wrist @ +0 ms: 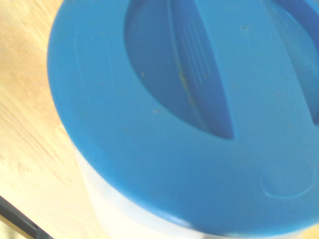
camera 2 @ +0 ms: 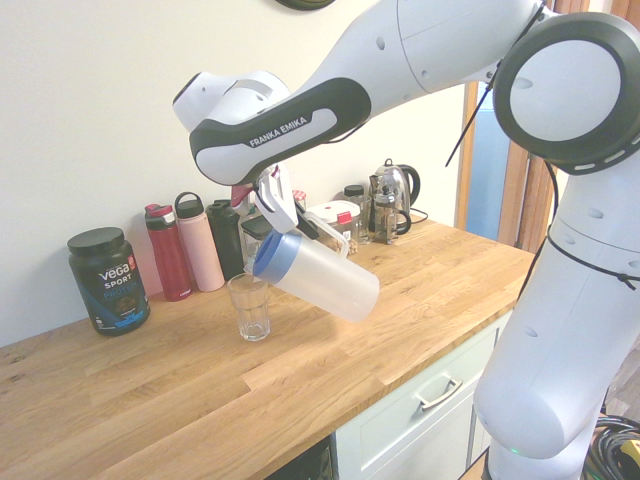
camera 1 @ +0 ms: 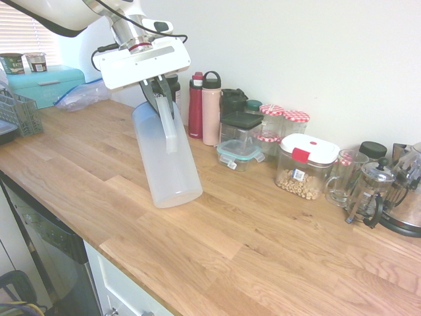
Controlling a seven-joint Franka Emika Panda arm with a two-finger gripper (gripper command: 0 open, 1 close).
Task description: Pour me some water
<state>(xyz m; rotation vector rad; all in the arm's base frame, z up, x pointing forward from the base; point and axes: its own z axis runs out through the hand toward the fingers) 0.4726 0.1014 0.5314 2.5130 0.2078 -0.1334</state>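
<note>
A tall frosted white jug with a blue lid hangs tilted above the wooden counter. My gripper is shut on the jug's side handle. In the second exterior view the jug leans with its lid end higher than its base, right over the rim of a clear drinking glass that stands on the counter. The water does not show as a stream or inside the jug. The blue lid fills the wrist view. The glass is hidden behind the jug in the first exterior view.
Red bottle and pink bottle stand by the wall, with food containers, a glass mug, a French press and a kettle. A black tub stands beyond the glass. A dish rack is at the counter's far end.
</note>
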